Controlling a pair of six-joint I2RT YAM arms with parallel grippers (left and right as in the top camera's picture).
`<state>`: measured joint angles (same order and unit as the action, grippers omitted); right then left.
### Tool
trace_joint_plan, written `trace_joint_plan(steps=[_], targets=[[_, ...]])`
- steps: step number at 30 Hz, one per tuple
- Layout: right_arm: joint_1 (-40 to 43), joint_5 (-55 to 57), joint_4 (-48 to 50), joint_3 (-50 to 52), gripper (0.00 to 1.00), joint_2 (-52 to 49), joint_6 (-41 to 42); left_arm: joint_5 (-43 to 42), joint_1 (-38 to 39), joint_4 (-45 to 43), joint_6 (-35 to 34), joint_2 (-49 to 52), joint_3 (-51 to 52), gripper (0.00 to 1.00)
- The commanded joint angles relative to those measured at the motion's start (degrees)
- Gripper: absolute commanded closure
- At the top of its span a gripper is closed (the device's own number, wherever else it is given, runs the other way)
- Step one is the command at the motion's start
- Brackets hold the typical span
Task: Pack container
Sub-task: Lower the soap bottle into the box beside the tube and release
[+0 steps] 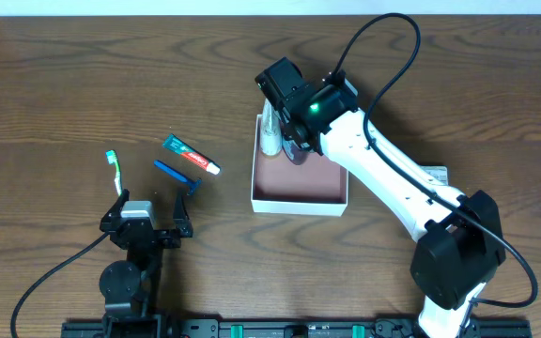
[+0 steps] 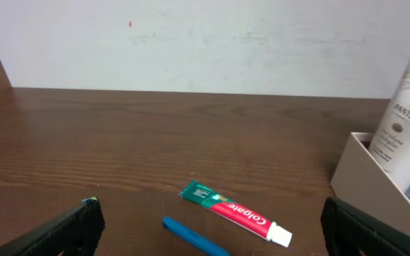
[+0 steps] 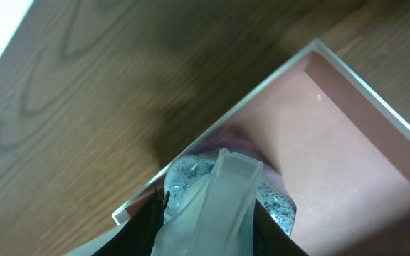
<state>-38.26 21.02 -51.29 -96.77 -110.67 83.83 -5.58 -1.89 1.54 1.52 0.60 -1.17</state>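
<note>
Overhead looked straight down; left wrist faced twelve o'clock, low over the desk; right wrist sat close above the shared container.

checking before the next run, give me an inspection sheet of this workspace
surface: wood table, no spills seen
job's things: box open, bottle leaning in its far left corner; toothpaste, toothbrush and blue item lie on the table left of it
clutter: white tag right of box
grippers: left pincer open, empty; right pincer shut on bottle
cables: black cable arcs far right; second cable trails near left
surroundings: pale wall
</note>
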Motion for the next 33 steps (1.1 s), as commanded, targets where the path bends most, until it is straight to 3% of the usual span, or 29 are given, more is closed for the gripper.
trace_joint_plan(steps=[1, 9, 14, 16, 26, 33], targets=[[-1.11, 2.56, 1.62, -0.61, 0.96, 0.15, 1.92, -0.63, -0.31, 2.08, 0.28, -0.26, 0.94, 0.02], [-1.14, 2.56, 1.84, -0.61, 0.73, 0.15, 1.88, -0.63, -0.31, 2.08, 0.31, -0.26, 0.94, 0.02], [-1.14, 2.54, 1.81, -0.61, 0.39, 0.15, 1.86, -0.63, -0.31, 2.05, 0.28, -0.26, 0.94, 0.02], [-1.14, 2.54, 1.79, -0.61, 0.31, 0.15, 1.84, -0.63, -0.31, 2.08, 0.28, -0.26, 0.94, 0.02], [-1.14, 1.97, 1.79, -0.68, 0.26, 2.56, -2.91, -0.63, -0.31, 2.05, 0.28, -0.26, 0.94, 0.02], [-0.17, 6.43, -0.46, -0.68, 0.19, 14.27, -18.16, -0.63, -0.31, 2.08, 0.28, -0.26, 0.94, 0.02]])
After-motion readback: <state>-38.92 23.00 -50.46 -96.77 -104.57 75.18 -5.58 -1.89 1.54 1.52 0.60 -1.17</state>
